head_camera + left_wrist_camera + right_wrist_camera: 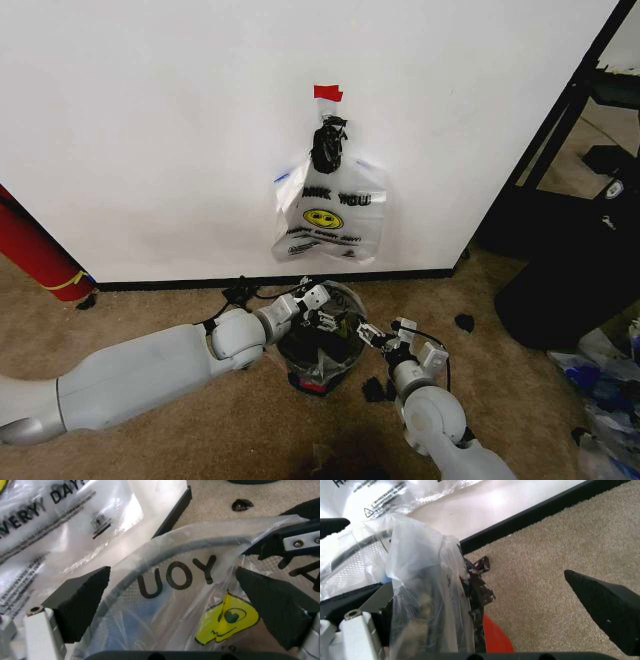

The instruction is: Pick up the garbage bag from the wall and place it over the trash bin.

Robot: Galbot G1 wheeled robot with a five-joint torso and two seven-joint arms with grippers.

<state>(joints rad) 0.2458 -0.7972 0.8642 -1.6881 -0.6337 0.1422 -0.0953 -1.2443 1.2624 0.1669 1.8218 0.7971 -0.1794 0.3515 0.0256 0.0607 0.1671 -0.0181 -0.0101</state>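
A garbage bag [165, 603] with a mirrored "YOU" and a yellow smiley lies draped over the rim of the small black trash bin [300, 362], which stands on the carpet at the foot of the wall [150, 120]. My left gripper [318, 298] hovers over the bin's far rim, open, its pads [82, 600] wide apart above the plastic. On the bin's right side my right gripper [372, 333] is open too, with the bag's film [420, 577] bunched against one finger. A like bag [328, 212] hangs from the hook under red tape [327, 93].
A black baseboard [200, 283] runs along the wall. A red roll [35, 250] leans at the left. Black furniture and a big black bag [565, 285] stand at the right, with loose plastic litter [605, 385] and dark scraps [463, 322] on the carpet.
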